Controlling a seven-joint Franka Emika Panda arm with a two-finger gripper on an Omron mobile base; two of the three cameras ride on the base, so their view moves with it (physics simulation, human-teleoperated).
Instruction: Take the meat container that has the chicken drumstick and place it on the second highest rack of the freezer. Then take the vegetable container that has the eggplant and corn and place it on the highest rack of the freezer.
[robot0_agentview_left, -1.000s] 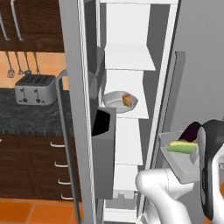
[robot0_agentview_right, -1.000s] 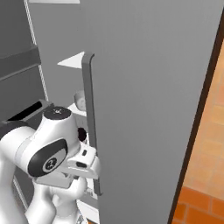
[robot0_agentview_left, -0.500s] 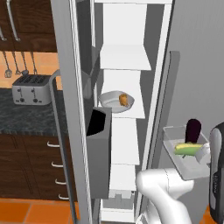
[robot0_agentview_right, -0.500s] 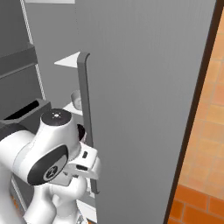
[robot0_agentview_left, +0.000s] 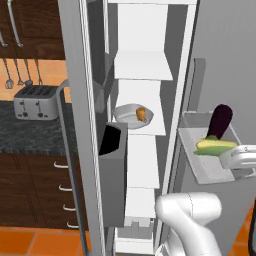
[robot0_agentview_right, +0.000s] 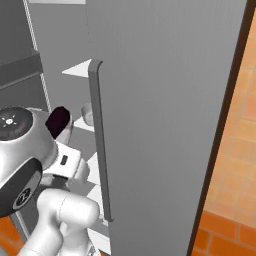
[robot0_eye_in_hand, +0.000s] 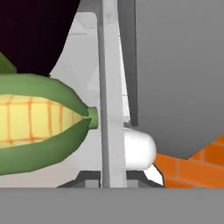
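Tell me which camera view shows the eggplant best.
The left base view: the eggplant stands whole in the vegetable container, beside the corn. The right base view shows a dark part behind the arm; the hand view shows a dark blur above the corn.

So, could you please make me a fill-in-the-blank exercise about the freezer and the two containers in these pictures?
1. The vegetable container holds an eggplant and a ____.
2. The meat container already rests on a freezer ____.
3. In that container lies a chicken ____.
4. The toaster stands on the dark ____.

Missing words: corn; rack; drumstick; counter
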